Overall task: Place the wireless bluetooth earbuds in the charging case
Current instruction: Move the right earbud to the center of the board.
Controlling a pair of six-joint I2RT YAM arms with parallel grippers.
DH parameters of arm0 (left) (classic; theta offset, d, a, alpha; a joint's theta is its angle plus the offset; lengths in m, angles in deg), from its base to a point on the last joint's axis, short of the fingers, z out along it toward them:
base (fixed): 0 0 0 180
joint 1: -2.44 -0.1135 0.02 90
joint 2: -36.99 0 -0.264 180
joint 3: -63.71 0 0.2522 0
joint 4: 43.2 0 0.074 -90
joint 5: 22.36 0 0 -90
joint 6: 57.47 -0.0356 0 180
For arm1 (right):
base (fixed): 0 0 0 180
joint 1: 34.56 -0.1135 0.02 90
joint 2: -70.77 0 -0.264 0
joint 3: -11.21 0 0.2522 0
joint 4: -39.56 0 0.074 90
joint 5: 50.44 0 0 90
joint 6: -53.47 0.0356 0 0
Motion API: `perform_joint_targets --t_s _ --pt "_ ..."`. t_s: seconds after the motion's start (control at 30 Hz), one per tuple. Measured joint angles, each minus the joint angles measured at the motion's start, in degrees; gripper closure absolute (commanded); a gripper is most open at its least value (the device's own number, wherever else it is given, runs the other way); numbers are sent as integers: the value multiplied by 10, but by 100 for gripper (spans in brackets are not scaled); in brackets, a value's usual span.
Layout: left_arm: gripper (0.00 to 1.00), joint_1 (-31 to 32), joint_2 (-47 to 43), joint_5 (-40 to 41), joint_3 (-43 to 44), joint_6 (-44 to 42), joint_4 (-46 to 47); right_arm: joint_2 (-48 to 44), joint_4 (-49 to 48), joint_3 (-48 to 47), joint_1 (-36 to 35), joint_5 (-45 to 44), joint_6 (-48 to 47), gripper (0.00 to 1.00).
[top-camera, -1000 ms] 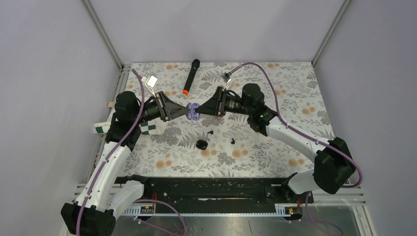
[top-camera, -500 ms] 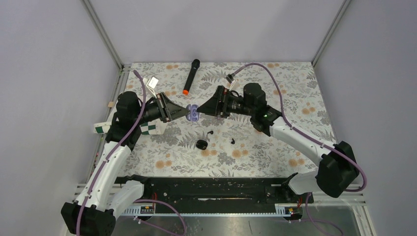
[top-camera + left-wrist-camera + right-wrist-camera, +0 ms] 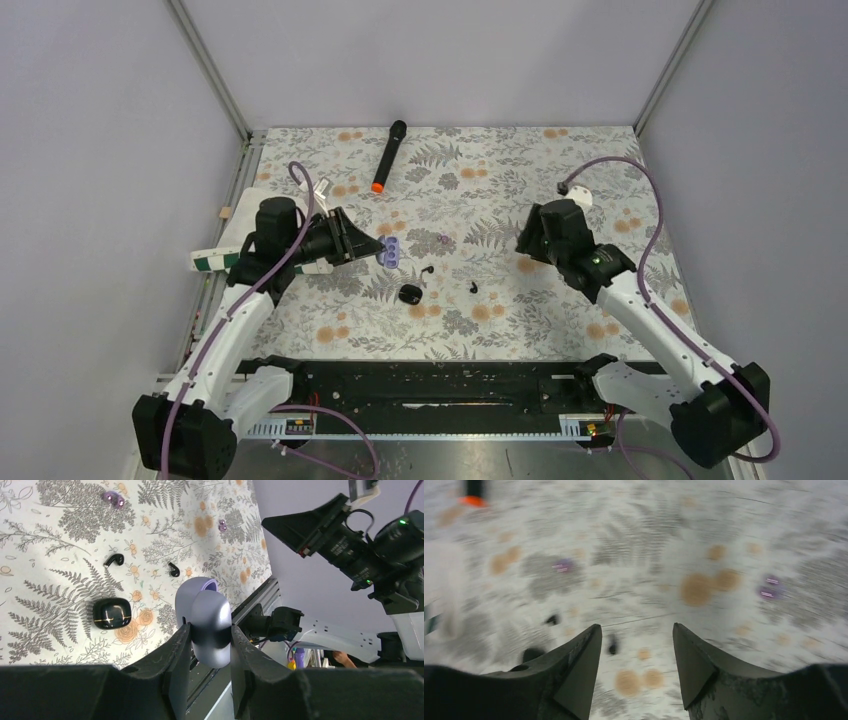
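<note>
Earbuds [image 3: 428,269] outside seemingly shut case [image 3: 409,293]

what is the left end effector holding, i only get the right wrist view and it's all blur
observer: left end effector is shut on a lavender case.
operator: where's the black one
observer: black charging case lies on the mat between the arms, nothing gripping it.
operator: earbuds
observer: one black earbud lies just beyond it, the other earbud to its right, neither touching it.
</note>
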Motion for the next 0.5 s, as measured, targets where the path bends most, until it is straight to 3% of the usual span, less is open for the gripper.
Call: perform_joint_targets --t_s 0.1,0.27,0.5 --pt "100 1 10 6 -4 -5 -7 16 57 23 72 -46 -8 41" --pt "100 9 22 12 -4 -13 -7 73 83 29 211 -41 -21 45" --pt "100 16 25 13 -4 -21 -6 167 71 29 275 10 -24 60"
